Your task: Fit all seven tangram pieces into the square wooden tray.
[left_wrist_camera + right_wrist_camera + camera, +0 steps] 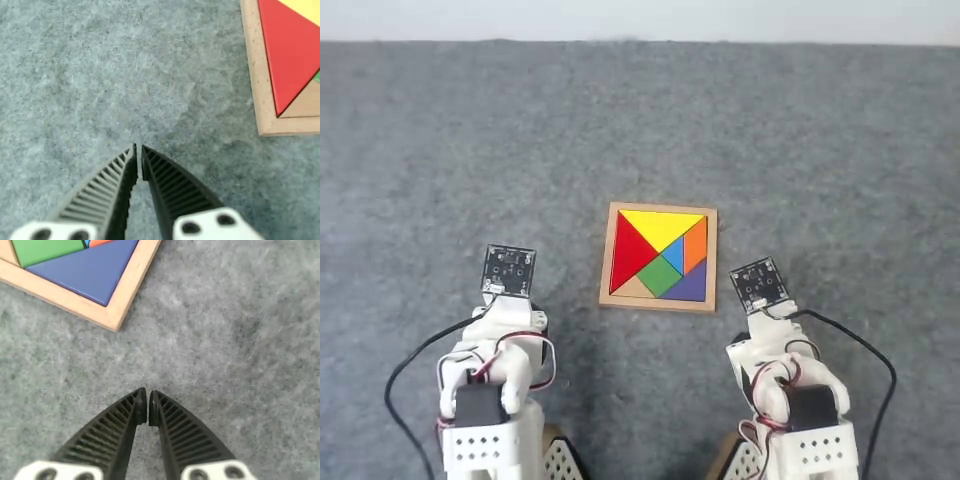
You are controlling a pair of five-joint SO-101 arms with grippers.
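Observation:
The square wooden tray (660, 208) lies on the grey carpet between my two arms. Inside it sit a yellow triangle (660, 228), a red triangle (630, 255), a small blue triangle (673, 254), an orange piece (695, 245), a green square (662, 275) and a dark blue triangle (692, 285). The near-left corner shows a tan triangle (633, 287); I cannot tell whether it is a piece or bare tray floor. My left gripper (139, 147) is shut and empty over the carpet, left of the tray (252, 75). My right gripper (148, 391) is shut and empty, near the tray's corner (125, 305).
The left arm (500, 340) and the right arm (775, 350) stand at the table's near edge, with black cables looping beside them. Grey carpet (820, 150) stretches around the tray on all sides. A pale wall runs along the far edge.

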